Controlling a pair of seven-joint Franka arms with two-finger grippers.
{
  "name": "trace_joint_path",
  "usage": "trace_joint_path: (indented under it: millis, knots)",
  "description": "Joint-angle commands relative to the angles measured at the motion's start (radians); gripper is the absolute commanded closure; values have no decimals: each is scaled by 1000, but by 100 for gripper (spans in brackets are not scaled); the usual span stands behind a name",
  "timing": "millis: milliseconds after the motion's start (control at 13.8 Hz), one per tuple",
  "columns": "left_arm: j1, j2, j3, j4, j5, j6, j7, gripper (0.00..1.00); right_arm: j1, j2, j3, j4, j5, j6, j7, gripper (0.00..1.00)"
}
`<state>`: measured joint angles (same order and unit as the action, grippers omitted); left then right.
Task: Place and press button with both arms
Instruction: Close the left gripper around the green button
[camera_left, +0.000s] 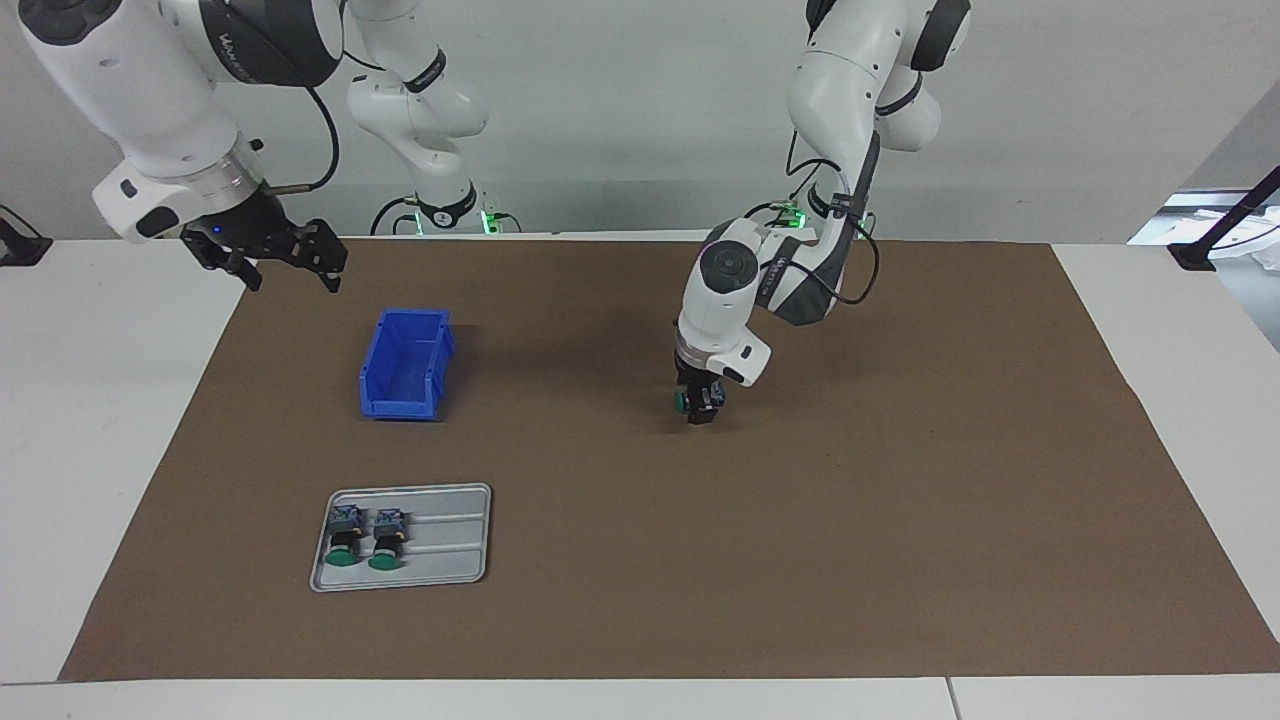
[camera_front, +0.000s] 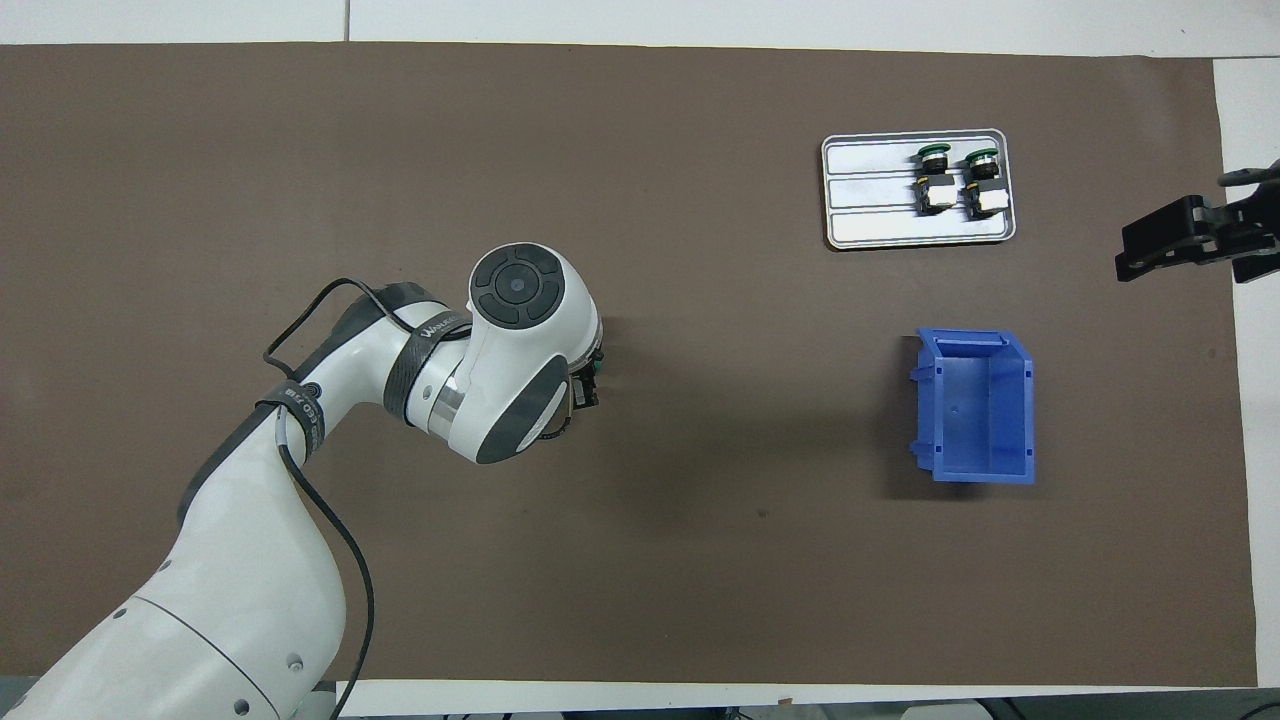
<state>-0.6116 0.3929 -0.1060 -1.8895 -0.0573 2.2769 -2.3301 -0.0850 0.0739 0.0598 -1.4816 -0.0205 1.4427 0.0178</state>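
Observation:
My left gripper (camera_left: 701, 408) is closing on a button (camera_left: 683, 401) with a green cap, low over the middle of the brown mat; I cannot tell whether it touches the mat. In the overhead view the wrist hides most of it, and only a green edge of the button (camera_front: 597, 369) shows. Two more buttons (camera_left: 343, 535) (camera_left: 385, 537) lie on their sides in the grey ridged tray (camera_left: 450, 545), which also shows in the overhead view (camera_front: 870, 190). My right gripper (camera_left: 290, 262) is open, empty and raised over the mat's edge at the right arm's end.
A blue open bin (camera_left: 405, 365) stands on the mat nearer to the robots than the tray, empty as seen from above (camera_front: 985, 405). The brown mat (camera_left: 900, 520) covers most of the white table.

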Motion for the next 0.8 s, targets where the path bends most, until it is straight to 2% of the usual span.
trace_joint_path:
  millis: [0,145,290,580,725]
  knots:
    - [-17,-3,11,-19,-6,24,-9,33,-10,-26,6,-31,8,7,-22,2]
    - [-19,-3,11,-22,-6,27,-6,40,-10,-26,6,-31,8,7,-21,2]
    - [-22,-3,11,-19,-6,20,-5,56,-10,-26,6,-31,8,7,-21,2]
    - [-22,-3,11,-8,-6,10,-3,79,-10,-26,6,-31,8,7,-21,2]
    - [-22,-3,12,-3,-4,9,-3,84,-10,-26,6,-31,8,7,-21,2]
